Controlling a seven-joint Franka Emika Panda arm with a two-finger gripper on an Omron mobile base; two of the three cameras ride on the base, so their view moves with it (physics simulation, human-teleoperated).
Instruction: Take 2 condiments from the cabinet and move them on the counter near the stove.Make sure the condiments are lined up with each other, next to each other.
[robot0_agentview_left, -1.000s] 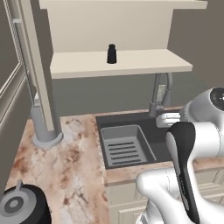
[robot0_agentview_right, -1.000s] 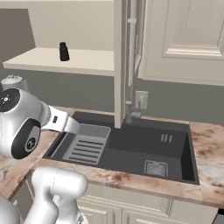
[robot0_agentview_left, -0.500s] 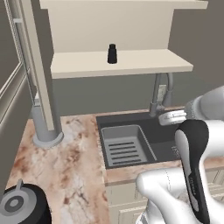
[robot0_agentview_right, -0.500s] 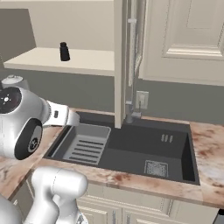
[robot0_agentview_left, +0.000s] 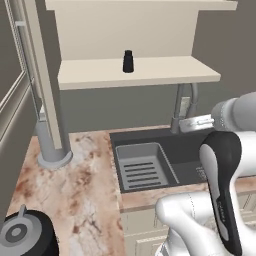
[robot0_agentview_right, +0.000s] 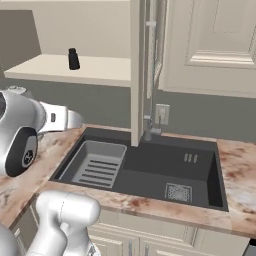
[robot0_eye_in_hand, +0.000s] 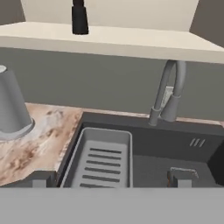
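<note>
Gripper (robot0_eye_in_hand: 111, 180) wide open, empty, hanging over the sink (robot0_eye_in_hand: 144, 127) front edge. Over the last sec the arm (robot0_agentview_left: 222, 185) has lifted the gripper and drawn it back and the base is static, so imo still early approach. Black shaker (robot0_agentview_left: 128, 61) hasn't budged: upright on the cabinet shelf (robot0_agentview_left: 150, 72), above + behind the sink, well apart from the fingers. No pick yet, counter (robot0_agentview_left: 85, 190) placement not started, next needs a reach up/fwd to shelf lvl.

Dark grey sink (robot0_agentview_left: 165, 160) with ribbed drainer tray (robot0_agentview_right: 97, 165), curved faucet (robot0_eye_in_hand: 168, 92), grey cylinder (robot0_agentview_left: 50, 145)
</note>
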